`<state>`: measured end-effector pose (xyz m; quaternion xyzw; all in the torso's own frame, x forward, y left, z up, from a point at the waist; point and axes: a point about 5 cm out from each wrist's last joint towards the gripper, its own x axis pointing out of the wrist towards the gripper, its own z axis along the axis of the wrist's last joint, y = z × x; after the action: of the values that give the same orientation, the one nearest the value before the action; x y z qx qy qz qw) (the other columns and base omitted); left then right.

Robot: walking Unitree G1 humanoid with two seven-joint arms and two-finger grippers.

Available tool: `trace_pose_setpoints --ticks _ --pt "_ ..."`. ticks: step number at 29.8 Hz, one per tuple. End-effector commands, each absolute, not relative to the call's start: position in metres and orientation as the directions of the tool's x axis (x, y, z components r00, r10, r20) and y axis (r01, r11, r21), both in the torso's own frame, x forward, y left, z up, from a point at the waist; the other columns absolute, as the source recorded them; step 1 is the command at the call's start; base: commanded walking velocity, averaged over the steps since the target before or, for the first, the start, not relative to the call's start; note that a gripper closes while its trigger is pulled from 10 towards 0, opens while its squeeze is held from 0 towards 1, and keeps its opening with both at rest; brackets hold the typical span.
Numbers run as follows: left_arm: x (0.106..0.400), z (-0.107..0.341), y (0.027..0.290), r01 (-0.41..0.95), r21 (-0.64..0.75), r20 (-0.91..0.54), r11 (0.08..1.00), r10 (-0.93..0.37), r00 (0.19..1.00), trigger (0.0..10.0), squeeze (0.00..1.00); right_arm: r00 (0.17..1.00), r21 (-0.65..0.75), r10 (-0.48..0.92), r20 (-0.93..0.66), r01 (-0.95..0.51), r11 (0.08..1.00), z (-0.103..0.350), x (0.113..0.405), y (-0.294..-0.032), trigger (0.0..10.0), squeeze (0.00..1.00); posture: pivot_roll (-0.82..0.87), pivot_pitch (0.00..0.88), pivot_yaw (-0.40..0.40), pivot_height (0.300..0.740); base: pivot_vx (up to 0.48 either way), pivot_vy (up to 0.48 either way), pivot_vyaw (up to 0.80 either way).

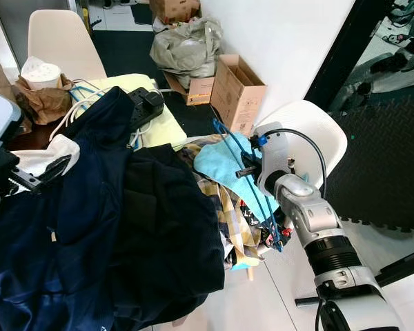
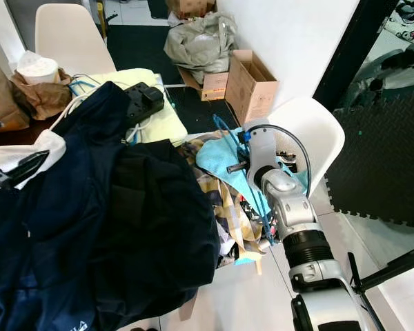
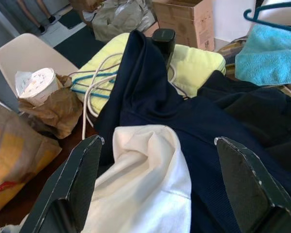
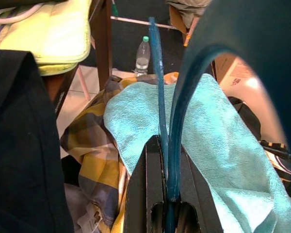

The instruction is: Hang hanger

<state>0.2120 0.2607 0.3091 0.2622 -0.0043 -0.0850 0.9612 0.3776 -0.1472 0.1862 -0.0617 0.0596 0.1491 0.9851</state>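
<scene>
A heap of clothing covers the bench [image 3: 19,191]: a navy jacket [image 1: 90,207] sprawls over the near left, a darker black garment [image 1: 169,227] lies just right of it, and a white cloth [image 3: 145,184] sits at the near left edge. Farther back lie a pale yellow cushion [image 1: 162,124], a black power strip [image 1: 146,103] with white cables [image 3: 94,92], and a paper cup [image 1: 41,74] resting in crumpled brown paper [image 1: 45,103]. A beige chair [image 1: 62,41] stands behind the bench. Against the far wall are a cardboard box [image 1: 236,93] and a grey bag [image 1: 186,45]. To the right, a white chair [image 1: 317,134] carries a turquoise towel [image 4: 218,141] and a yellow plaid garment [image 4: 94,141].

The hanger [image 4: 161,102] is thin and blue; the right gripper [image 4: 166,194] has its fingers clenched on it, above the turquoise towel, with its wire running along the arm over the chair's pile.

The left gripper [image 3: 165,184] hovers above the white cloth and navy jacket, its fingers spread wide and grasping nothing.
</scene>
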Motion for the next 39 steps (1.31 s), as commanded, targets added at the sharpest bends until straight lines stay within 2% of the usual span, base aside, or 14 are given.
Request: trace_pose_setpoints --ticks 1,6,7,8,9,11,12,14,19,26,28,31,39 --pt "0.211 0.313 0.265 0.129 0.487 0.003 0.864 -0.150 0.989 10.0 0.00 0.955 -0.077 0.278 -0.102 -0.287 0.955 0.191 0.378 -0.150 10.0 0.00 0.08 0.157 -0.109 0.740 0.000 0.000 0.00" --pt "0.212 0.321 0.274 0.046 0.446 0.085 0.894 -0.094 0.992 10.0 0.00 0.956 -0.055 0.281 -0.080 -0.286 0.957 0.194 0.378 -0.150 10.0 0.00 0.08 0.158 -0.108 0.740 0.000 0.000 0.00" --pt "0.213 0.328 0.283 -0.055 0.407 0.157 0.912 -0.010 0.988 10.0 0.00 0.954 -0.037 0.295 -0.050 -0.297 0.954 0.199 0.378 -0.148 10.0 0.00 0.08 0.160 -0.106 0.740 0.000 0.000 0.00" --pt "0.213 0.328 0.283 -0.055 0.407 0.157 0.912 -0.010 0.988 10.0 0.00 0.954 -0.037 0.295 -0.050 -0.297 0.954 0.199 0.378 -0.148 10.0 0.00 0.08 0.160 -0.106 0.740 0.000 0.000 0.00" --pt "0.214 0.331 0.288 -0.134 0.376 0.205 0.917 0.058 0.977 10.0 0.00 0.952 -0.023 0.306 -0.027 -0.307 0.951 0.202 0.378 -0.145 10.0 0.00 0.09 0.162 -0.105 0.740 0.000 0.000 0.00" --pt "0.214 0.331 0.288 -0.134 0.376 0.205 0.917 0.058 0.977 10.0 0.00 0.952 -0.023 0.306 -0.027 -0.307 0.951 0.202 0.378 -0.145 10.0 0.00 0.09 0.162 -0.105 0.740 0.000 0.000 0.00" --pt "0.214 0.330 0.290 -0.191 0.334 0.242 0.923 0.111 0.964 10.0 0.00 0.949 -0.012 0.315 -0.003 -0.315 0.949 0.206 0.379 -0.143 10.0 0.00 0.09 0.162 -0.106 0.740 0.000 0.000 0.00" --pt "0.216 0.322 0.287 -0.221 0.284 0.254 0.933 0.149 0.956 10.0 0.00 0.948 -0.004 0.318 0.011 -0.318 0.948 0.208 0.379 -0.142 10.0 0.00 0.09 0.164 -0.108 0.740 0.000 0.000 0.00" --pt "0.223 0.300 0.271 -0.222 0.178 0.243 0.959 0.175 0.954 10.0 0.00 0.948 0.002 0.317 0.022 -0.317 0.949 0.211 0.381 -0.141 10.0 0.00 0.09 0.165 -0.108 0.740 -0.049 0.000 0.00" --pt "0.228 0.293 0.263 -0.197 0.144 0.236 0.970 0.160 0.959 10.0 0.00 0.948 0.008 0.318 0.029 -0.319 0.948 0.213 0.381 -0.141 10.0 0.00 0.09 0.160 -0.106 0.740 -0.264 0.000 0.00" --pt "0.235 0.287 0.254 -0.170 0.129 0.224 0.977 0.138 0.965 10.0 0.00 0.945 0.014 0.326 0.037 -0.327 0.945 0.213 0.380 -0.138 10.0 0.00 0.09 0.159 -0.103 0.740 0.266 0.000 0.00" --pt "0.235 0.287 0.254 -0.170 0.129 0.224 0.977 0.138 0.965 10.0 0.00 0.945 0.014 0.326 0.037 -0.327 0.945 0.213 0.380 -0.138 10.0 0.00 0.09 0.159 -0.103 0.740 0.266 0.000 0.00" --pt "0.243 0.285 0.238 -0.145 0.106 0.243 0.984 0.116 0.963 10.0 0.00 0.939 0.009 0.341 0.046 -0.342 0.940 0.213 0.379 -0.137 10.0 0.00 0.08 0.154 -0.098 0.740 -0.173 0.000 0.00"
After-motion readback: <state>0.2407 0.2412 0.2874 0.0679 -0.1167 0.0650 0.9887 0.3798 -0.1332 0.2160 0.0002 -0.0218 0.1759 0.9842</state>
